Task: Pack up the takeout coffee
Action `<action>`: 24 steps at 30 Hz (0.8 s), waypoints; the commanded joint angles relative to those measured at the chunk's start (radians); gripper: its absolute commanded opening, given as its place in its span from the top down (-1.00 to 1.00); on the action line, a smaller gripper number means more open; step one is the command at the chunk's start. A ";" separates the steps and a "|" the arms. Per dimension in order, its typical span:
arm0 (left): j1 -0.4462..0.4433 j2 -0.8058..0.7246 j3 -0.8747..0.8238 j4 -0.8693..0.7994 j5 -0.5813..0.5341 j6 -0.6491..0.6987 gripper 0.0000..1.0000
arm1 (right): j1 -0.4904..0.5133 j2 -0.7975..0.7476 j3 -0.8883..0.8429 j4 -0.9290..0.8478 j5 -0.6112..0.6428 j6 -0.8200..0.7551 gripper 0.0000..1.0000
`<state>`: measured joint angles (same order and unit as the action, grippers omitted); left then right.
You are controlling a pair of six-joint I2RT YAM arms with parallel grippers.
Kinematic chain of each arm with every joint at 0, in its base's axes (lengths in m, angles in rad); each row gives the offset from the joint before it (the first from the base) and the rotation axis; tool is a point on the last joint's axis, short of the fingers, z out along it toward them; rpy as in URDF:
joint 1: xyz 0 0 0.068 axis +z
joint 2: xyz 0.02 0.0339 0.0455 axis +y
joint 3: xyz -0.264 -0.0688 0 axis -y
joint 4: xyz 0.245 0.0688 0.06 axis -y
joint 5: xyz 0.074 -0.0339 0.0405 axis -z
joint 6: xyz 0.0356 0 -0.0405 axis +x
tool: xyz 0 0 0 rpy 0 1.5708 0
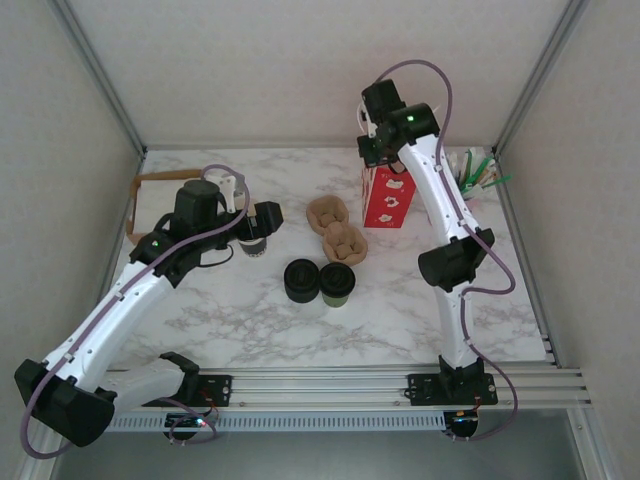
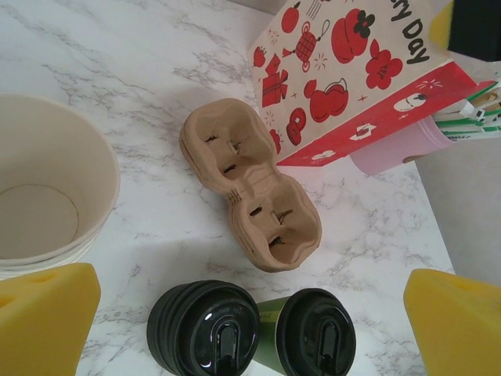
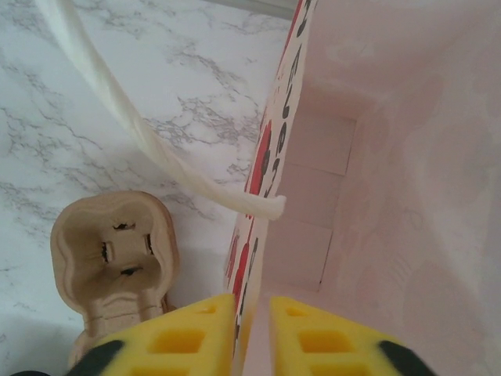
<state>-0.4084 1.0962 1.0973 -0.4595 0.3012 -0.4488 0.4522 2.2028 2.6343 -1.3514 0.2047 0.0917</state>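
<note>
Two claws: left claw (image 2: 250,317) wide open, hanging over the tabletop (image 2: 117,47) beside a stack of lidless cups (image 2: 47,188); right claw (image 3: 252,333) narrow, pinching the side wall of the red bag (image 3: 391,157). Lidded coffee cup (image 2: 315,342) stands upright on the tabletop, right against a stack of lids (image 2: 203,329), near the cardboard carrier (image 2: 250,192), nothing gripping it.

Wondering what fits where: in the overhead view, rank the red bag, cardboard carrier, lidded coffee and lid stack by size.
1. The red bag and cardboard carrier look about alike. The bag stands taller, nearer the camera, so I won't rank them.
2. The lidded coffee and lid stack look alike and clearly smaller.
</note>
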 commanded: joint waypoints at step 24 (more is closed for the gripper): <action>0.004 -0.025 -0.042 0.071 0.082 -0.050 -0.99 | 0.047 -0.547 -0.611 -0.017 0.036 0.071 1.00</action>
<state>-0.4088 1.0809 1.0630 -0.4221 0.3553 -0.4900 0.4850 1.7298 2.1033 -1.3800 0.2207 0.1200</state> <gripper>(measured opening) 0.995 0.037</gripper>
